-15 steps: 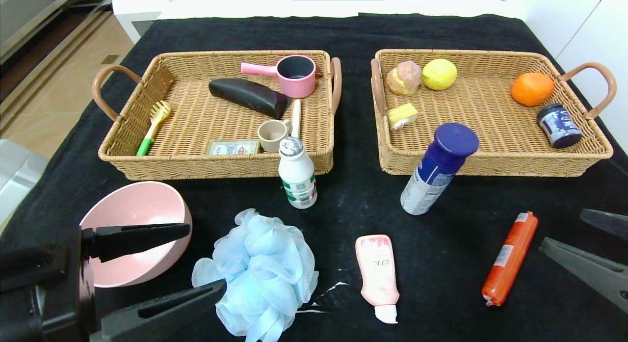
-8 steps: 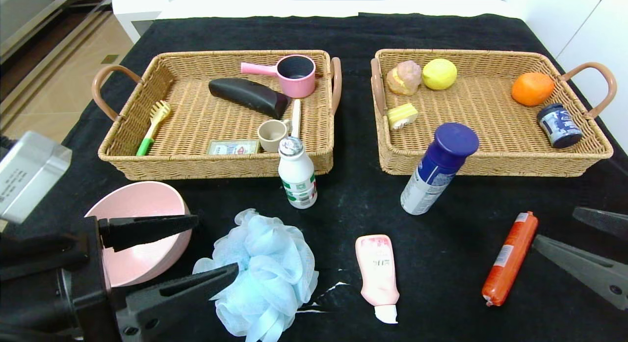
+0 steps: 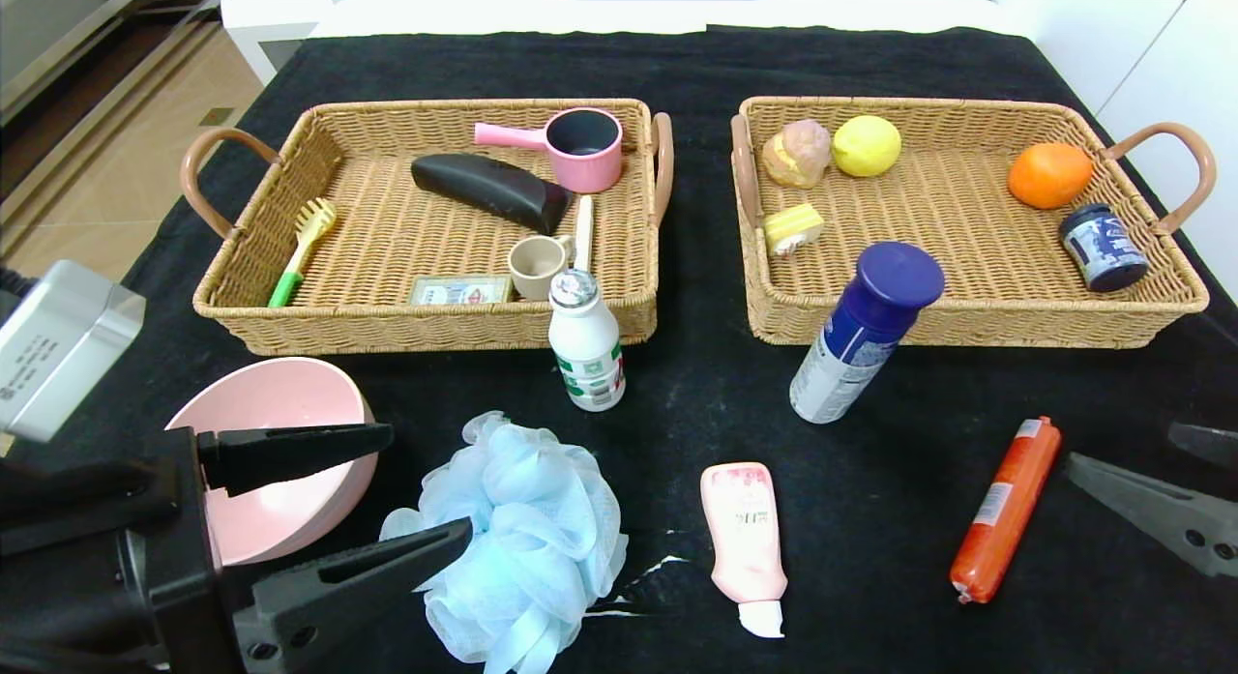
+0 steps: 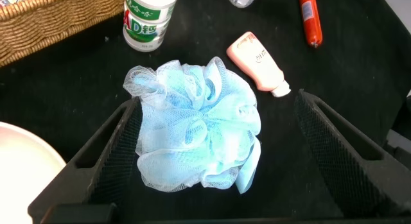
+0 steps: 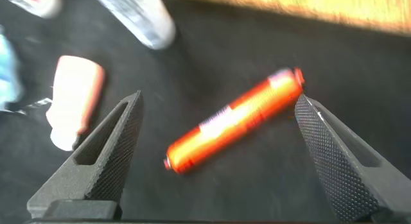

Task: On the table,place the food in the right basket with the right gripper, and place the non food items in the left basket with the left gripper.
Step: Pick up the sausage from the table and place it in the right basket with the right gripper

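Approach step. Left gripper [image 4: 212, 153] fingers wide, bath pouf [image 4: 196, 134] between them. Right gripper [image 5: 218, 153] fingers wide, straddling sausage stick [image 5: 234, 118]. Next: descend, close.

White bottle [image 4: 149, 18] green label: "AD"; other print illegible.

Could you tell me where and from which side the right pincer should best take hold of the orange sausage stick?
Probably mid-length, from above. The sausage stick lies flat on the table, long and round, so fingers closing across its narrow width should hold it balanced. The open right pincer already brackets it.
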Tool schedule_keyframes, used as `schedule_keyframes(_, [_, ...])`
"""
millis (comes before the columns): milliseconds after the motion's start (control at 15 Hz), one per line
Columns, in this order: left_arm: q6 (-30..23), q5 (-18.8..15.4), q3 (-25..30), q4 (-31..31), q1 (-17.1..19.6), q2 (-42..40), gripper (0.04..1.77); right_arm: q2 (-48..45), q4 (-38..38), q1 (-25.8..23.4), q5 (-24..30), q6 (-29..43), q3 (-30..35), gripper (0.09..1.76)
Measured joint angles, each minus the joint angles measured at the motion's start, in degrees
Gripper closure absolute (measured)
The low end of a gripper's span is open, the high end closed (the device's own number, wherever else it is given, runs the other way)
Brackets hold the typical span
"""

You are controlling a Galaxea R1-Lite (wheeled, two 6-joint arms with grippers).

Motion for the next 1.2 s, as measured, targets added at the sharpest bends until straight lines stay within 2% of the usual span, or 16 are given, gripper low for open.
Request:
schedule_keyframes(267, [0.3,0.0,0.1,0.0,0.0,-0.3,0.09,2.0,18.5,-0.1,-1.4,17.9,-11.9,0.14])
schedule_keyframes(400, [0.3,0.0,0.2,0.0,0.0,-0.4,0.09,4.6,24.6,0.1,-3.1,23.5,-16.7,0.14])
schedule_keyframes(667, [0.3,0.0,0.3,0.0,0.0,-0.6,0.09,12.1,27.1,2.1,-12.2,28.2,-20.1,0.14])
schedule_keyframes(933, [0.4,0.1,0.4,0.1,0.0,-0.8,0.09,19.2,31.4,2.6,-13.1,34.4,-23.0,0.14])
schedule_keyframes(1200, [0.4,0.0,0.5,0.1,0.0,-1.2,0.09,24.6,31.3,2.2,-12.8,38.0,-23.4,0.14])
